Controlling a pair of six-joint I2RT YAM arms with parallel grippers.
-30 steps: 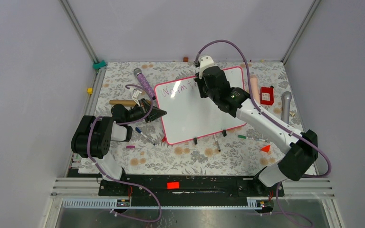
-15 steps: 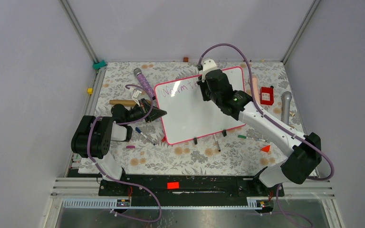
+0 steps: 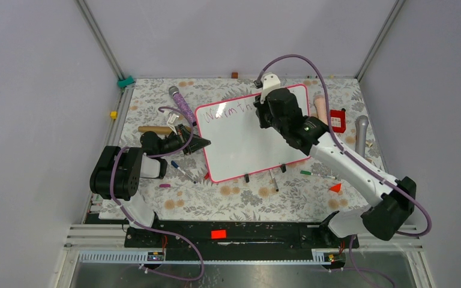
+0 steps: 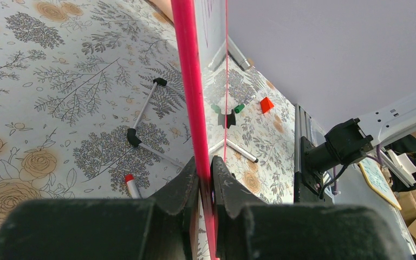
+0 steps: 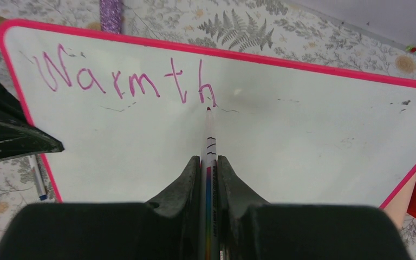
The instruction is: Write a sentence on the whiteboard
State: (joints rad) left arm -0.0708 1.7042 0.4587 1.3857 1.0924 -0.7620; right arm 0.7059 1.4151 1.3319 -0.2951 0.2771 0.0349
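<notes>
Right wrist view: right gripper (image 5: 208, 160) clamps slim white marker (image 5: 208, 135), tip at purple-pink lettering (image 5: 141, 84), "Warmth" written. Left gripper (image 4: 205, 163) pinches glossy pink-framed whiteboard (image 5: 303, 135). Next word likely needs a rightward shift.

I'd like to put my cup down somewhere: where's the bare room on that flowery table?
Barest is the middle of the near strip between the whiteboard and the black base rail, and the far-left corner beside the purple glitter stick. Crowded: markers by the left end effector, and the red box side.

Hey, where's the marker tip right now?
In the right wrist view, the marker, clamped in the right gripper, has its tip just below the h of Warmth, upper middle of the whiteboard.
</notes>
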